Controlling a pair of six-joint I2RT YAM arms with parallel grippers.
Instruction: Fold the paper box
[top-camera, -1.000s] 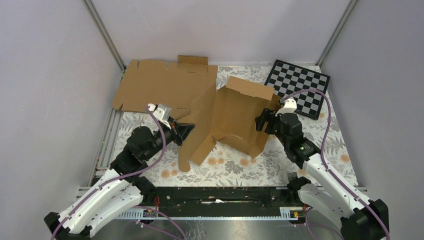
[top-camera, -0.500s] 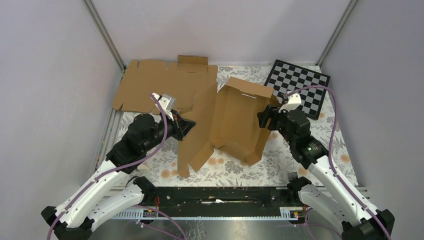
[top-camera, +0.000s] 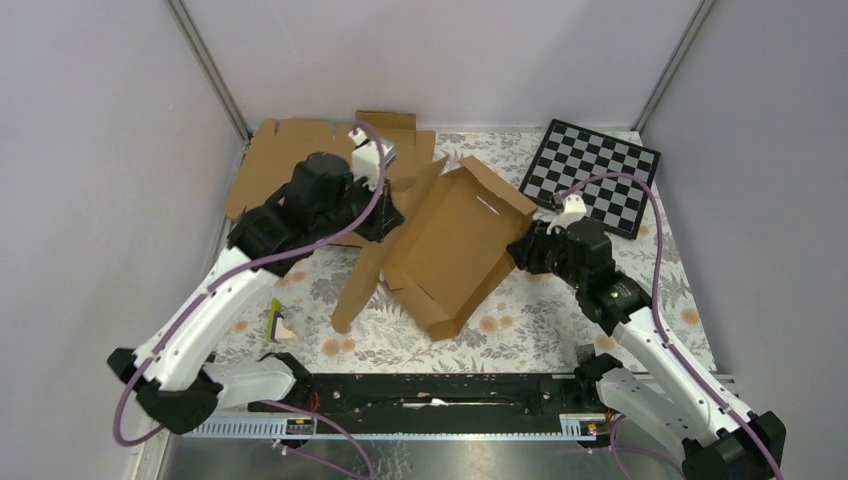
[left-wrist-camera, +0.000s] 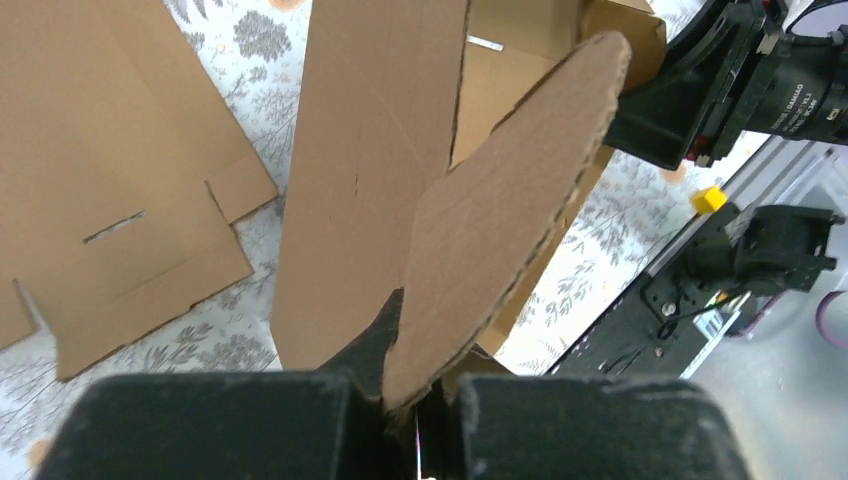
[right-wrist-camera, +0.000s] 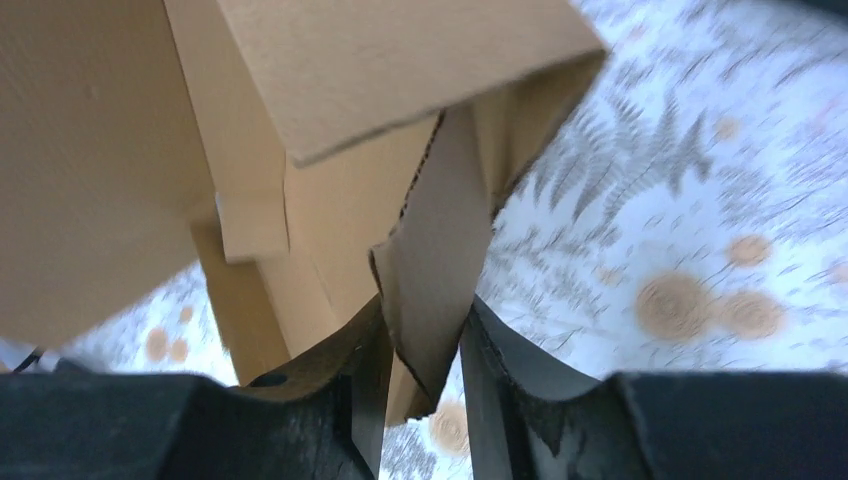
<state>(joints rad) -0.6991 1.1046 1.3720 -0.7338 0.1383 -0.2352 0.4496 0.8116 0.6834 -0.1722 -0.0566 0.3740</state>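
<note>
Top view, box: the plain brown corrugated-cardboard paper box (top-camera: 450, 240) sits mid-table, half formed. It has slewed round and slid toward 9 o'clock in the last second.
Top view, left arm: it has swung from the box's 9 o'clock up to its 10 o'clock. It now reaches over the flat brown cardboard sheet (top-camera: 285, 165), with the left gripper (top-camera: 388, 220) at the box's long side panel.
Top view, right arm: the right gripper (top-camera: 520, 252) is partly open at the box's 3 o'clock, and the black-and-white checkerboard (top-camera: 600, 175) lies just beside at 1 o'clock.
Left wrist view: the left gripper (left-wrist-camera: 412, 398) is pinched on the edge of a rounded flap (left-wrist-camera: 510, 210).
Right wrist view: the right gripper (right-wrist-camera: 425, 350) is partly open around a thin wall flap (right-wrist-camera: 435, 260) (picture slightly blurred).
Meaning: the left arm is probably hauling the panel over while the right is partly open at the box's other side. The folding looks midway, with the walls not yet locked.
</note>
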